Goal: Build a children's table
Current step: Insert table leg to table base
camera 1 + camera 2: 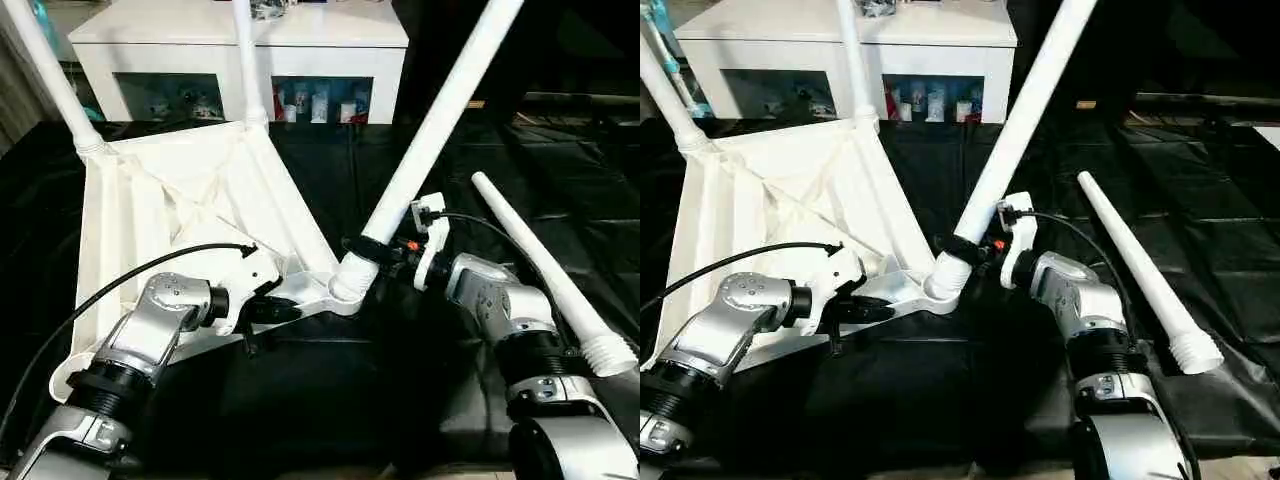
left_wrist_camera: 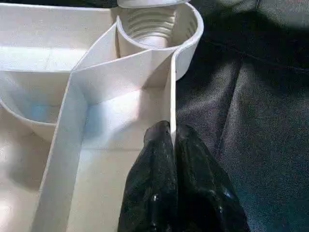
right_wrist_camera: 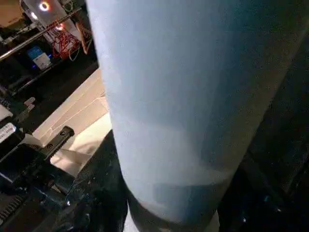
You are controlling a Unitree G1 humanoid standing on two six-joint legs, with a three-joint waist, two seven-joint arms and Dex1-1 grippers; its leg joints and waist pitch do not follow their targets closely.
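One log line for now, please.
left gripper: shut on tabletop rim | right gripper: holds third leg at socket | fourth leg: loose

Head stereo looks down; wrist views close-up.

White cabinet [image 1: 240, 45], black floor cover [image 1: 330, 400]

upturned white plastic table top [image 1: 190, 190]: smooth, faintly glossy, ribbed | long white tapered plastic tube legs [image 1: 440, 120]: smooth, satin sheen | black floor sheet [image 1: 400, 400]: creased, slightly shiny | silver robot forearms [image 1: 150, 330]: brushed metal look | black gripper fingers [image 2: 193, 193]: glossy, rubbery
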